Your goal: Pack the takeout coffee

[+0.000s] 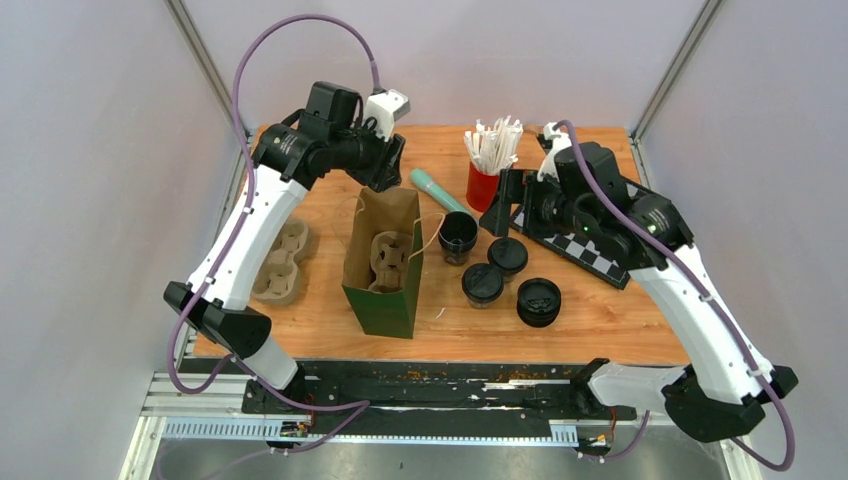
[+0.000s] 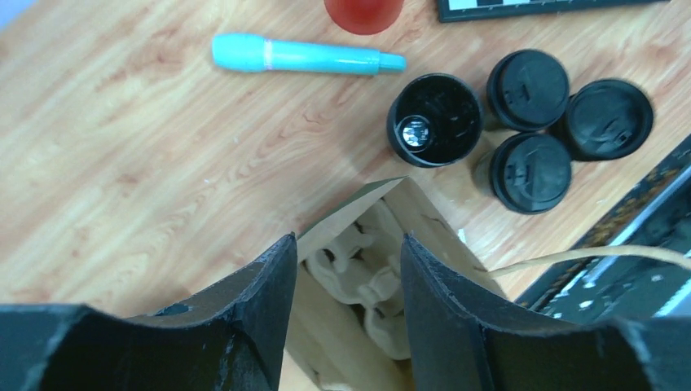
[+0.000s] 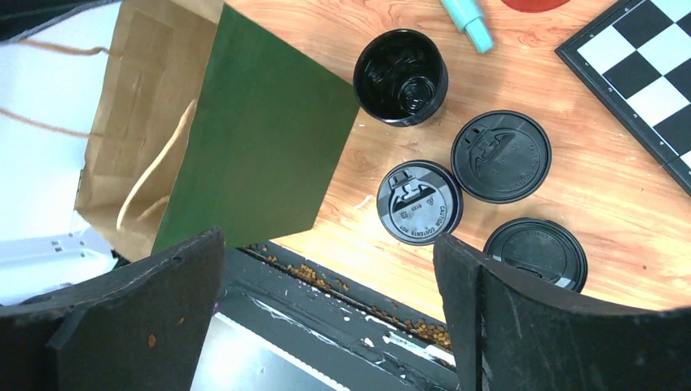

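A wooden worktop (image 1: pixel 600 320) between pale walls carries a green paper bag (image 1: pixel 385 300) standing open at its middle, with a pulp cup carrier (image 1: pixel 390 255) inside. The left hand (image 1: pixel 388 168) hangs over the bag's far rim, its fingers partly apart and gripping nothing that shows. The right hand (image 1: pixel 497 218), spread wide and empty, hovers just right of an open black cup (image 1: pixel 458 235) beside the bag's right wall. Two lidded cups (image 1: pixel 483 284) and another black lid (image 1: pixel 539 292) cluster to its near right.
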Tool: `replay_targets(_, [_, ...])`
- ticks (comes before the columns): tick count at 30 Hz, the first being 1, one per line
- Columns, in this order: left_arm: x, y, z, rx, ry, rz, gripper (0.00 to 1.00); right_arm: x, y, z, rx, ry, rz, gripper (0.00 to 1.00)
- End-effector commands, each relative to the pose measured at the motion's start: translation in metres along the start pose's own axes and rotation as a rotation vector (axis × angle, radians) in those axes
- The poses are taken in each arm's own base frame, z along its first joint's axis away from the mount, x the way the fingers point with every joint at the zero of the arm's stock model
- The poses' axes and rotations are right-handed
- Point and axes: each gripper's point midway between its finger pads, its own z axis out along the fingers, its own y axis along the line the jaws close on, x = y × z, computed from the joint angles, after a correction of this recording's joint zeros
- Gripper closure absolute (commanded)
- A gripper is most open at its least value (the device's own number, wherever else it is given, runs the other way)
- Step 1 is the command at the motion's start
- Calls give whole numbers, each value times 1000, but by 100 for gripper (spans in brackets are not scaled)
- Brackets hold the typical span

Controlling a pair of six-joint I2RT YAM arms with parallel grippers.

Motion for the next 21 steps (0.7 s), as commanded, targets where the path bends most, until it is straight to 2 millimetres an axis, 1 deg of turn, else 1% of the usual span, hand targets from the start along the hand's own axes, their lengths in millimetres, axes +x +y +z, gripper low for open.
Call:
replay_targets(1, [-11, 13, -15, -30, -49, 251, 42, 9, 5, -24, -75, -6, -59, 3])
replay_targets(3, [-4, 15, -8, 1, -29, 305, 42, 16, 12, -26, -128, 10, -58, 4])
replay_targets(5, [11, 17, 1, 39, 23, 341, 42, 21, 12, -24, -145, 18, -61, 4])
replay_targets(6, [19, 13, 4, 83, 51, 369, 41, 24, 11, -23, -144, 26, -63, 4])
replay_targets(8, [34, 6, 10, 156, 98, 413, 39, 24, 11, -23, -143, 35, -78, 4])
replay_targets(13, [56, 12, 24, 195, 181, 487, 36, 13, 9, -27, -114, 10, -122, 4])
replay_targets(15, [62, 17, 29, 190, 209, 506, 35, 12, 7, -28, -109, 10, -128, 4])
replay_targets(17, [63, 20, 36, 193, 213, 513, 36, 13, 4, -28, -95, 9, -129, 4])
replay_targets(21, [55, 17, 47, 227, 184, 520, 38, 16, 0, -30, -77, 9, -129, 4])
